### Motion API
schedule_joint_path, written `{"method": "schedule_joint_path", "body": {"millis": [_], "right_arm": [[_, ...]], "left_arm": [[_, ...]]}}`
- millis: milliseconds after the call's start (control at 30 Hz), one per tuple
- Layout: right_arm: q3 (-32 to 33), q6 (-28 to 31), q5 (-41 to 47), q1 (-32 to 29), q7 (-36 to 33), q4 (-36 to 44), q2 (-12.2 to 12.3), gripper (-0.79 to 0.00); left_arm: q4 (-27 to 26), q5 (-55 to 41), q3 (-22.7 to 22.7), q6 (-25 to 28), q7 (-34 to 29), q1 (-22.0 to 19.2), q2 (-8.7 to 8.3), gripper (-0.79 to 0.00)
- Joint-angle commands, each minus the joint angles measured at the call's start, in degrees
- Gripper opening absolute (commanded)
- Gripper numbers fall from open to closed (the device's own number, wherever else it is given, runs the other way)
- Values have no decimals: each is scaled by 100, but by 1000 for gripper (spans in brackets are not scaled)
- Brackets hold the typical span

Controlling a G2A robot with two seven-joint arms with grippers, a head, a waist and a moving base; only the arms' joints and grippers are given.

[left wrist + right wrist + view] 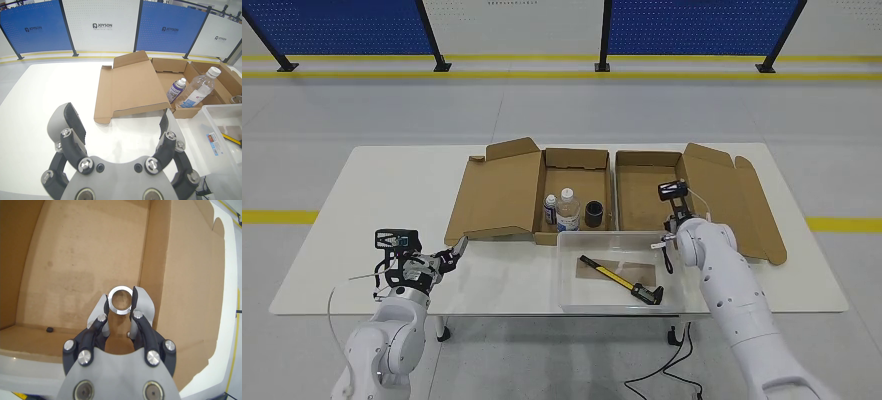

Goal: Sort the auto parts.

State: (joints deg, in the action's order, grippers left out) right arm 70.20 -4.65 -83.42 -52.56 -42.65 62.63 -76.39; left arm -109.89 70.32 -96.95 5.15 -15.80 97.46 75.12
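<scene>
1. Right gripper opening around a metal ring, over the right cardboard box.
2. Left gripper spread wide above the white table.
3. Labelled spray can and clear bottle in the left cardboard box.

Cardboard boxes: 2 were counted, a left box and a right box.
Clear plastic bin: 1.
Spray can: 1.
Clear bottle: 1.
Black cylinder: 1.
Metal ring: 1.
Yellow-and-black tool: 1 was counted; whether its dark end was a separate piece could not be told.
Small black piece: 1.
Table: 1.
Grippers: 2 were noted, left gripper and right gripper.
</scene>
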Motion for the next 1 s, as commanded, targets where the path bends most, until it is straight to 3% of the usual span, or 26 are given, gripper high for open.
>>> {"method": "schedule_joint_path", "body": {"millis": [0,133,367,400,433,467,667,767,967], "right_arm": [[33,11,-99,-72,-55,336,19,-474],[232,185,-160,-323,-291,1358,81,-413],[435,1054,-195,-974,-1178,3703,193,-394],[429,1198,-97,-1056,-1298,3944,199,-342],[401,1365,-36,-1129,-1425,4147,207,-231],[369,1510,3,-1191,-1549,4311,214,-212],[51,2114,136,-1464,-2395,4743,239,-172],[-84,2188,247,-1588,-2684,4781,239,-95],[-193,2399,562,-1756,-3115,4594,258,-102]], "left_arm": [[0,0,0,0,0,0,0,0],[0,0,0,0,0,0,0,0],[0,0,0,0,0,0,0,0],[0,0,0,0,0,0,0,0],[0,0,0,0,0,0,0,0],[0,0,0,0,0,0,0,0],[0,0,0,0,0,0,0,0],[0,0,0,0,0,0,0,0],[0,0,0,0,0,0,0,0]]}}
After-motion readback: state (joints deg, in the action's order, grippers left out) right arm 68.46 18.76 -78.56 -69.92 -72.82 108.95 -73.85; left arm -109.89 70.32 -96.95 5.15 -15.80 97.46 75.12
